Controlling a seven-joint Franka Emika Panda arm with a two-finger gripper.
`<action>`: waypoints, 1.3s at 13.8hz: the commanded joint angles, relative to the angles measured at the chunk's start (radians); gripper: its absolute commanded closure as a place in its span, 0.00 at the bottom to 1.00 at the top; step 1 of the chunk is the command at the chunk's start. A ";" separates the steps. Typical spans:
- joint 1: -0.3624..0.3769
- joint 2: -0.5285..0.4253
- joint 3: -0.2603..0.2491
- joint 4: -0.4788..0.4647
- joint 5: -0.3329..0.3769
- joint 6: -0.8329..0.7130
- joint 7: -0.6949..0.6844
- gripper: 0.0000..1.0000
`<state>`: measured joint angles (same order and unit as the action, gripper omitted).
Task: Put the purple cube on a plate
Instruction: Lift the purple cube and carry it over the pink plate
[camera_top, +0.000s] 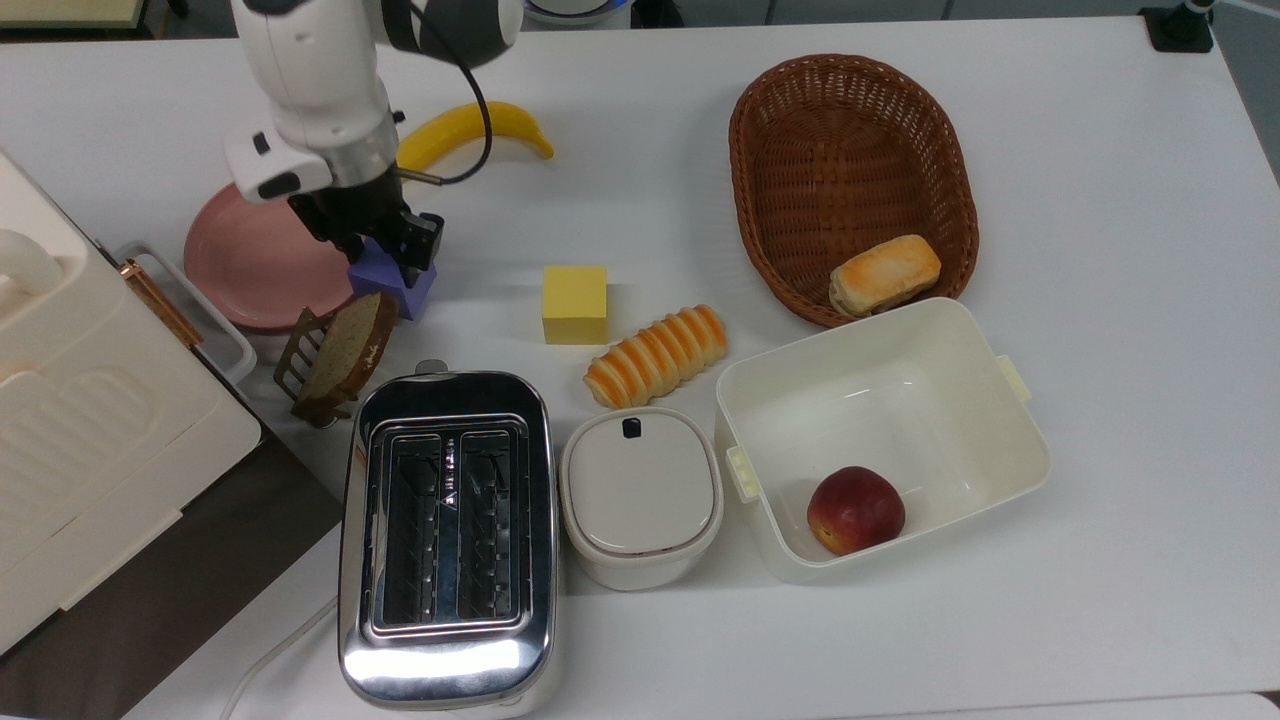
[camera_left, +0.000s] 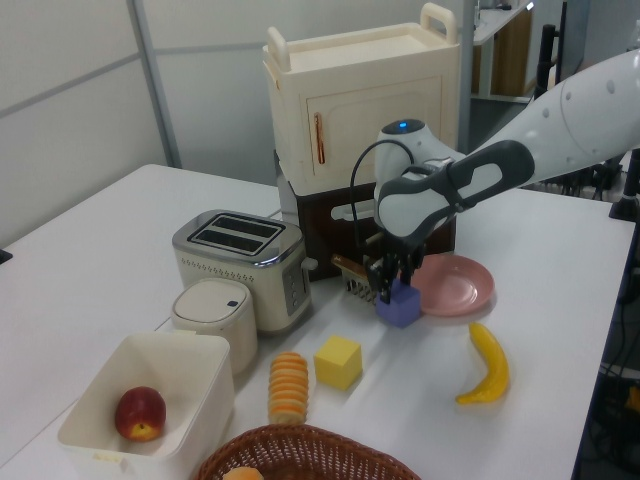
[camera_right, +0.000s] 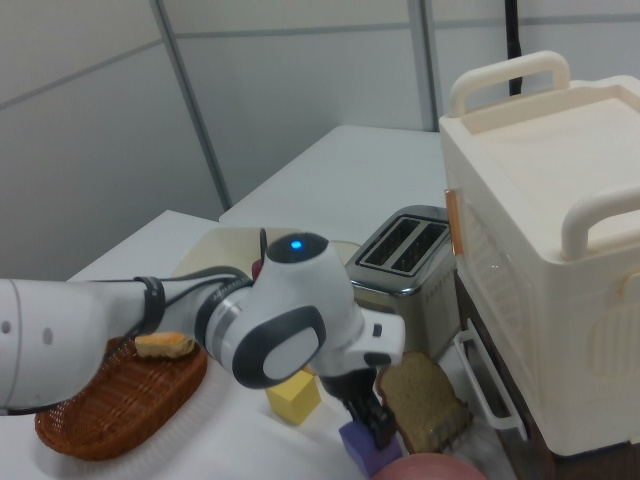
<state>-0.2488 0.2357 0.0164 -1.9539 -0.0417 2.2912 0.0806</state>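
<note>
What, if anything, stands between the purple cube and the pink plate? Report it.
Nothing visible does. The gripper is shut on the purple cube, which sits right beside the plate on the top view's left. The bread slice in its rack stands off to the side, below that short path in the top view.

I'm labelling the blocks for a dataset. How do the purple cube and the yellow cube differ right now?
The matte blue-violet purple cube sits between the jaws of the robot gripper, while the plain yellow cube stands free on the white table. In the top view, the purple cube lies beside the round dusty-pink plate, while the yellow cube lies next to the ridged orange bread roll. Both are plain, similar-sized cubes.
</note>
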 joint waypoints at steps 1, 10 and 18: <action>-0.007 -0.090 -0.003 -0.008 0.011 -0.025 0.015 0.65; -0.106 -0.150 -0.039 0.004 -0.004 -0.113 -0.004 0.65; -0.107 -0.073 -0.085 0.004 -0.010 -0.087 -0.031 0.64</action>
<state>-0.3622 0.1455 -0.0463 -1.9469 -0.0414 2.1933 0.0740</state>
